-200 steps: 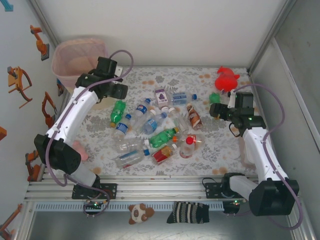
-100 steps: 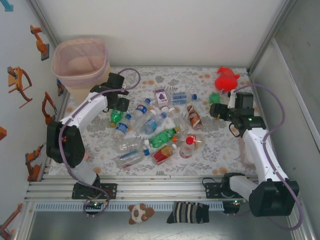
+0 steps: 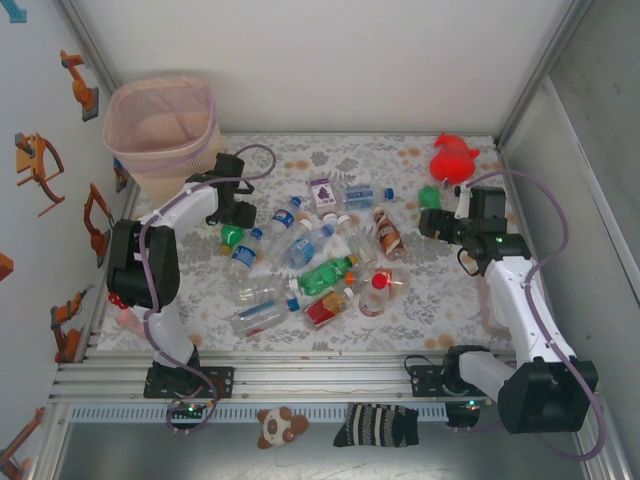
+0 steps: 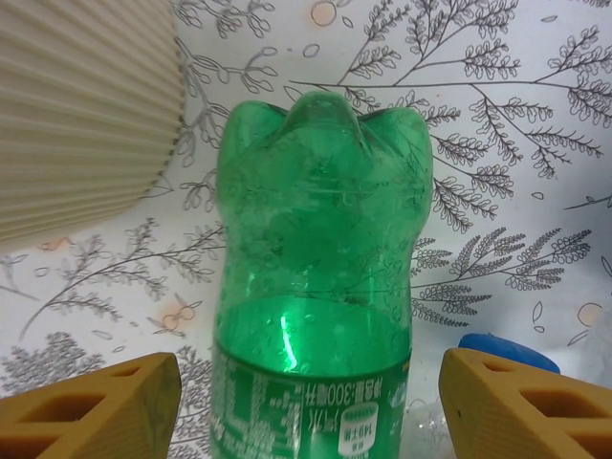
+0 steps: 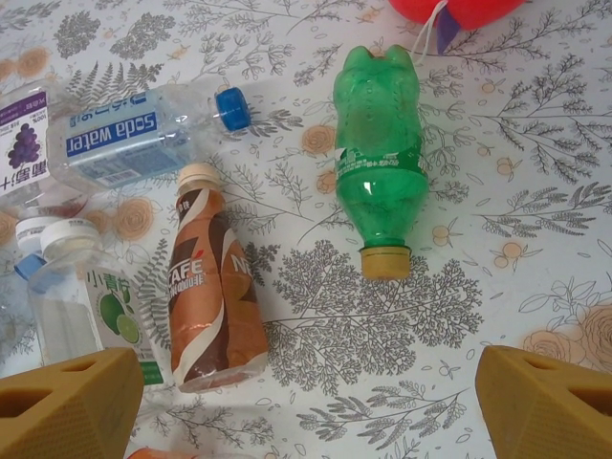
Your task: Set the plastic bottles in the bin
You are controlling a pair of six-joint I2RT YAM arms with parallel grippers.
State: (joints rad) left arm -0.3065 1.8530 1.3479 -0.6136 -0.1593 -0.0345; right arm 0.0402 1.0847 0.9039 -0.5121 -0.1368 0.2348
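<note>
Several plastic bottles [image 3: 310, 255] lie scattered on the flower-patterned table. The beige bin [image 3: 160, 120] with its pinkish bag stands at the far left corner. My left gripper [image 3: 236, 215] is low beside the bin, over a green bottle [image 3: 231, 236]. In the left wrist view that green bottle [image 4: 320, 287] lies between the yellow fingers [image 4: 91, 406], with a gap on each side; the gripper [image 4: 311, 411] is open. My right gripper [image 3: 428, 222] hangs open over bare cloth [image 5: 306, 411], near a green bottle [image 5: 381, 172] with a yellow cap and a brown-labelled bottle [image 5: 210, 287].
The ribbed bin wall [image 4: 76, 105] is close on the left of the left gripper. A red plush toy [image 3: 453, 158] sits at the far right, just beyond the yellow-capped bottle. A clear soda water bottle [image 5: 134, 134] lies left of it. Enclosure walls ring the table.
The left arm has swung from beside the bin's rim down to the table, bringing its gripper over the green bottle. The right arm has stayed still.
</note>
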